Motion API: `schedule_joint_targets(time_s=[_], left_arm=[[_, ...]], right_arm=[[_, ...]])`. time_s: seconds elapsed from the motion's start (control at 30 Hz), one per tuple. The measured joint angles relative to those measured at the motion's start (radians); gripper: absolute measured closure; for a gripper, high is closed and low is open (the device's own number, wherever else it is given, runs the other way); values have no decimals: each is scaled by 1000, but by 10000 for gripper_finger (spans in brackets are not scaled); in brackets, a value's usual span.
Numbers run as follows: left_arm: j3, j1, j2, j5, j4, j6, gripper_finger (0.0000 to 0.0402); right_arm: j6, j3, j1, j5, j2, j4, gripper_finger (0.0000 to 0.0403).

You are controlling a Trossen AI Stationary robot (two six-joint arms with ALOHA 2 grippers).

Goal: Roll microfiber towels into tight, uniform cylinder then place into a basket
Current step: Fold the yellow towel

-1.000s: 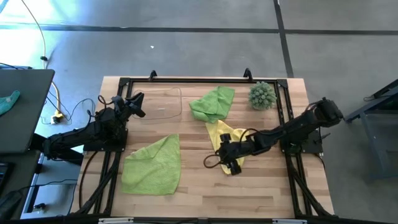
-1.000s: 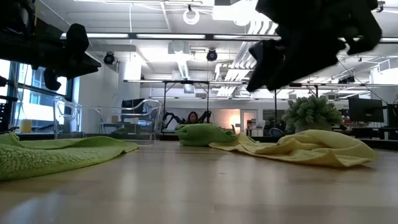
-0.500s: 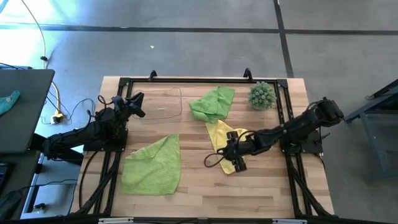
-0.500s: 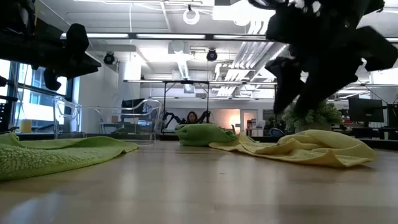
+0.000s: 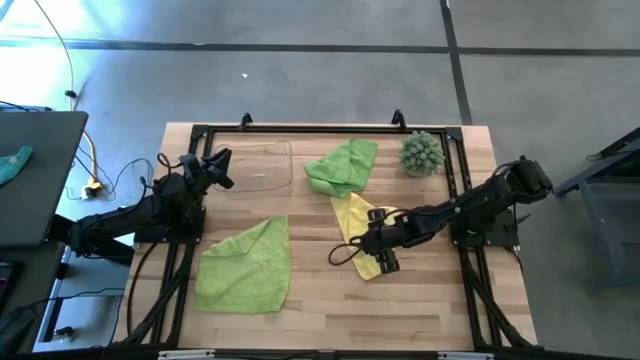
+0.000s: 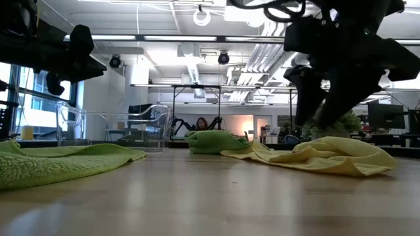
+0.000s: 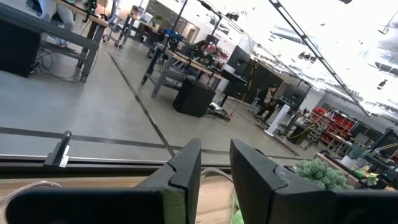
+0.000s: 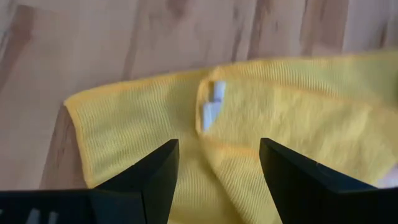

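The yellow towel (image 5: 352, 222) lies crumpled on the table right of the middle; it also shows in the low view (image 6: 328, 157) and in the right wrist view (image 8: 298, 112), with a white tag (image 8: 211, 102). My right gripper (image 5: 385, 258) is open just above the towel's near end (image 6: 321, 121), fingers pointing down, touching nothing. One lime green towel (image 5: 245, 265) lies flat at the near left. The other (image 5: 342, 165) lies bunched at the far middle. The clear basket (image 5: 268, 165) stands at the far left. My left gripper (image 5: 222, 168) waits beside the basket, open and empty.
A spiky green ball plant (image 5: 422, 153) stands at the table's far right corner. A black frame (image 5: 300, 128) runs along the table's edges. Bare wood (image 5: 420, 310) lies near the front edge. A small teal cloth (image 5: 15, 162) lies on a side desk off the table.
My right gripper has gone down toward the yellow towel and a little toward the table's right edge, turning as it went. Its fingers have stayed open. The towels have not moved.
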Motion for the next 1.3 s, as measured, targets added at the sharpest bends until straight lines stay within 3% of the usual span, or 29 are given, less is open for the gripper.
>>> schedule_joint_targets(time_s=[0.2,0.4,0.63,0.77,0.97,1.13,1.3], left_arm=[[0,0,0,0,0,0,326],[0,0,0,0,0,0,326],[0,0,0,18,0,-5,326],[0,0,0,113,0,-22,326],[0,0,0,337,6,-19,326],[0,0,0,544,39,-22,325],[0,-24,0,629,104,-21,309]], right_arm=[[-104,0,0,-3,46,109,187],[-105,0,0,8,134,136,189],[-82,3,0,76,205,154,233],[-36,4,0,77,209,155,278],[9,2,0,76,206,151,334],[32,2,0,68,206,150,346],[85,2,-1,48,206,149,347]])
